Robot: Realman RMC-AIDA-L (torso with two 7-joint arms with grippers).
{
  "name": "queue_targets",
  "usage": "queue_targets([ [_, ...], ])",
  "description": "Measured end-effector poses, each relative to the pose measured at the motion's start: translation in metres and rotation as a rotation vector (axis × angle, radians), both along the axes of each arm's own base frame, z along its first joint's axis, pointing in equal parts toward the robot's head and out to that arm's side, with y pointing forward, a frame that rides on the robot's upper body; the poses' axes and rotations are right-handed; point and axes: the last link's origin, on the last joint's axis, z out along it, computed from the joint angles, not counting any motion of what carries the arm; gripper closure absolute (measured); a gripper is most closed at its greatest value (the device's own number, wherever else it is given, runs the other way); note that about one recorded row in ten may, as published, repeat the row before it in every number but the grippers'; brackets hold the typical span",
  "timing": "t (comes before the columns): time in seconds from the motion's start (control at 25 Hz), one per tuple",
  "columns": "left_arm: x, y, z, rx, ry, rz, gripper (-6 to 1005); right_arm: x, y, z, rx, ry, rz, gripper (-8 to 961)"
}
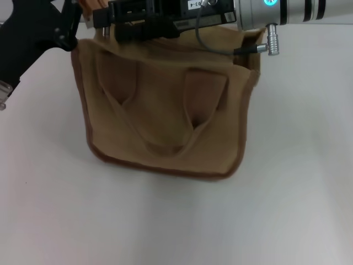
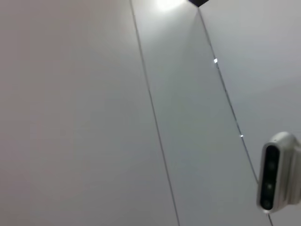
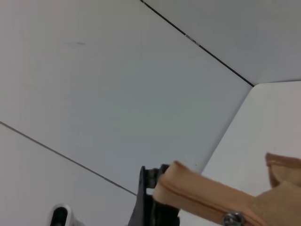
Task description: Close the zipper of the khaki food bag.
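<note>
The khaki food bag (image 1: 165,127) lies on the white table with its handles toward me and its top edge at the far side. My left gripper (image 1: 70,26) is at the bag's far left corner; the right wrist view shows its black fingers (image 3: 146,197) clamped on that end of the khaki food bag (image 3: 197,195). My right gripper (image 1: 110,25) reaches across the top edge from the right and ends close to the left gripper. The zipper (image 3: 193,201) runs along the raised edge, with a small silver metal piece (image 3: 233,218) on it. From the head view the zipper is hidden behind the right arm.
The white table (image 1: 176,221) stretches bare in front of the bag and to both sides. A grey cable and silver plug (image 1: 270,44) hang from the right arm over the bag's right corner. A white camera unit (image 2: 277,174) shows against grey wall panels.
</note>
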Motion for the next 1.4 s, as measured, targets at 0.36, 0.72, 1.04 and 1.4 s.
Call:
queue_targets([
  [0.36,0.005,0.0009,-0.0062,-0.025,0.031,-0.026,946,-0.0003,0.0003,-0.0005,0.01,0.003,0.009,178],
  [0.72,0.0016,0.0034,-0.0012,-0.001,-0.009,0.011,943,-0.007,-0.0026,-0.0018,0.039,-0.01,0.114,179],
  [1.04,-0.0019,0.0029,0.0028,-0.011,-0.038,0.033,940,-0.0065,-0.0028,0.0004,0.089,-0.013,0.187,178],
  [1.4,-0.0017,0.0016,0.0025,-0.014,-0.036,0.026,937,-0.0092,-0.0066,-0.0006,0.156,-0.043,0.318,179],
])
